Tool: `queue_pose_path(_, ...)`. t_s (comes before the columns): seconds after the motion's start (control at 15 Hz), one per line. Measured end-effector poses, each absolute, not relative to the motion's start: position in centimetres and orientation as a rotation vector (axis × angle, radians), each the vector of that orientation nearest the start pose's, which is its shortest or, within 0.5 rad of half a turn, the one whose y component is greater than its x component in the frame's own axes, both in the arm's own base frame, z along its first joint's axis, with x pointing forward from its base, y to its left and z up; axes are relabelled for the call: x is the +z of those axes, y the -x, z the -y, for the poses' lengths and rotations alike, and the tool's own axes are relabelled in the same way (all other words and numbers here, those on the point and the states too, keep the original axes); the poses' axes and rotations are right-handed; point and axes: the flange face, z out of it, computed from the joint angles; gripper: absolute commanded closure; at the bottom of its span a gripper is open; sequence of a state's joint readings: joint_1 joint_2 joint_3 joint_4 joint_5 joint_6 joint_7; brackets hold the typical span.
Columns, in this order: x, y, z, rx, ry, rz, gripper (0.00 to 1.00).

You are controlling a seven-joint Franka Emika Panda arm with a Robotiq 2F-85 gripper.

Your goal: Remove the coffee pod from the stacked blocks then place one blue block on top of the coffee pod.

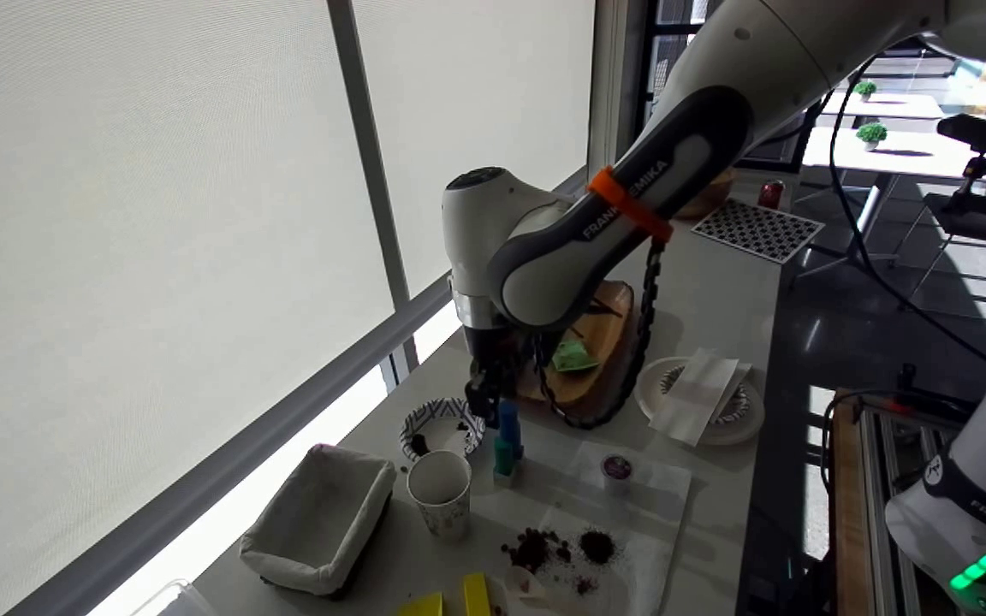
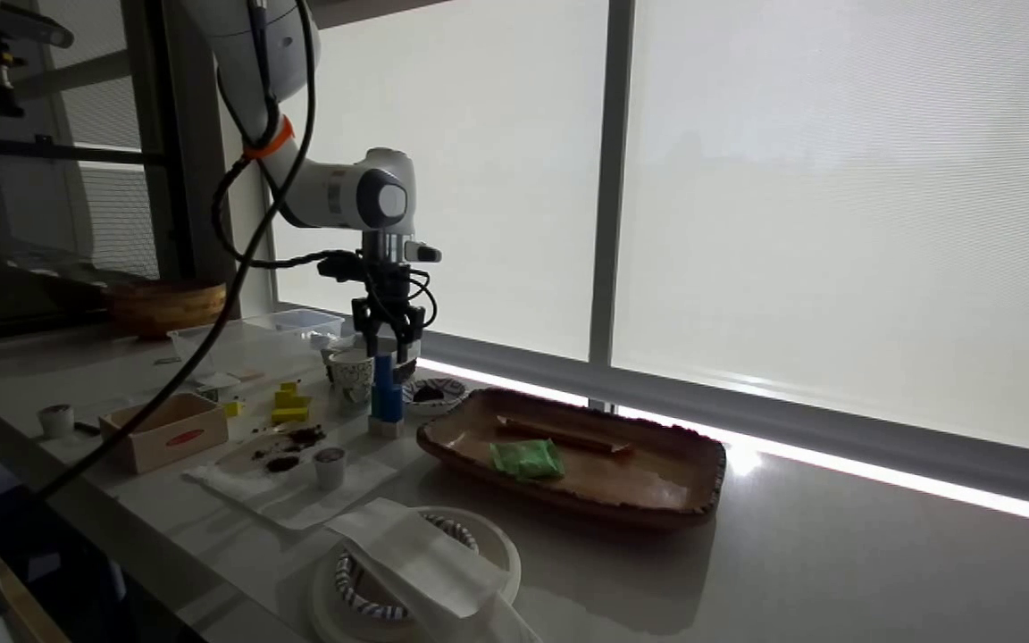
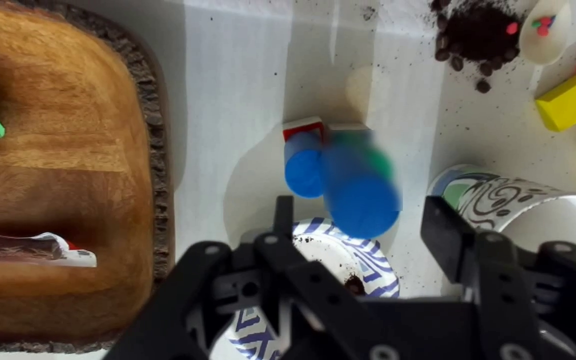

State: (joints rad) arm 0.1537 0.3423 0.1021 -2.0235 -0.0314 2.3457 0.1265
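Note:
The coffee pod [image 1: 617, 468], a small white capsule with a dark purple lid, stands on a paper sheet away from the stack; it also shows in an exterior view [image 2: 330, 467]. The stacked blocks [image 2: 387, 404] are upright round blue pieces on a pale base. In the wrist view, the tallest blue block [image 3: 363, 207] rises beside a shorter blue one [image 3: 305, 172] and a green one [image 3: 381, 162]. My gripper [image 3: 359, 220] points down, open and empty, just above the stack. Its fingers [image 2: 387, 347] stand apart on either side of the tallest block's top, with no visible contact.
A paper cup [image 3: 505, 200] stands close beside the right-hand finger. A patterned paper bowl [image 3: 318, 227] with dark grounds lies under the gripper. A wooden platter [image 3: 68, 125] is on the other side. A lined basket [image 1: 356, 535], yellow blocks [image 1: 476, 595] and a napkin-covered plate [image 1: 741, 436] lie around.

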Motion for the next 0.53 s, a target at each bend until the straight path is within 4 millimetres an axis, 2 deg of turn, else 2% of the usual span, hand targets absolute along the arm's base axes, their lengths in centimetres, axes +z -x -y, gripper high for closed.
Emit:
queue_pose_path(0.4,27.71,-57.25,-14.96,0.085,3.137,0.216,0.49)
queue_pose_path(0.47,27.73,-57.16,-14.94,0.094,3.140,0.212,0.69)
queue_pose_path(0.53,27.75,-57.05,-14.91,0.106,3.144,0.209,0.73)
